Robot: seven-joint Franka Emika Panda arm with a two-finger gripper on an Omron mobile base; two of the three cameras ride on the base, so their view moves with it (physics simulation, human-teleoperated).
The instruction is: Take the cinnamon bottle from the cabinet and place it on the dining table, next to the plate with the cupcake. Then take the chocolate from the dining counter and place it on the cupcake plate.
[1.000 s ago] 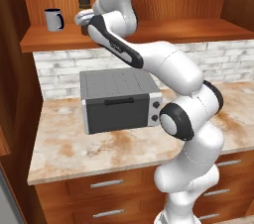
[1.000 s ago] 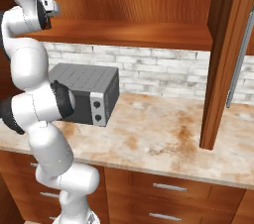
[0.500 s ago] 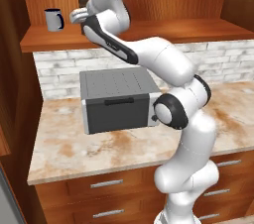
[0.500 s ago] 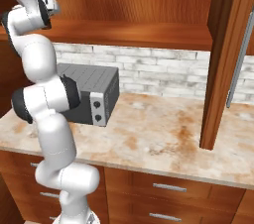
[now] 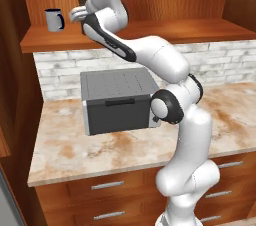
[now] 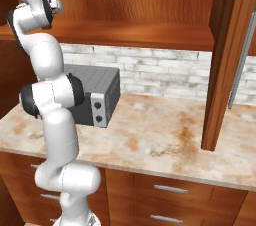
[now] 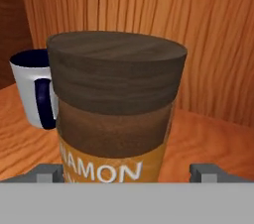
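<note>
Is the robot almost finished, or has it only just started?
Only just started. Nothing looks done yet: the cinnamon bottle stands on the cabinet shelf beside the mug. The gripper is right at it, jaws open. Grabbing it, carrying it and the chocolate step remain.

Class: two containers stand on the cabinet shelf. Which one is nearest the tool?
The cinnamon bottle, brown with a dark cap, stands between the open tool's fingertips. The white-and-navy mug stands farther back on the shelf, off to one side.

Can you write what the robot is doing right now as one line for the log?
stage: reaching | gripper: open, either side of cinnamon bottle | bottle: upright on cabinet shelf, beside mug
</note>
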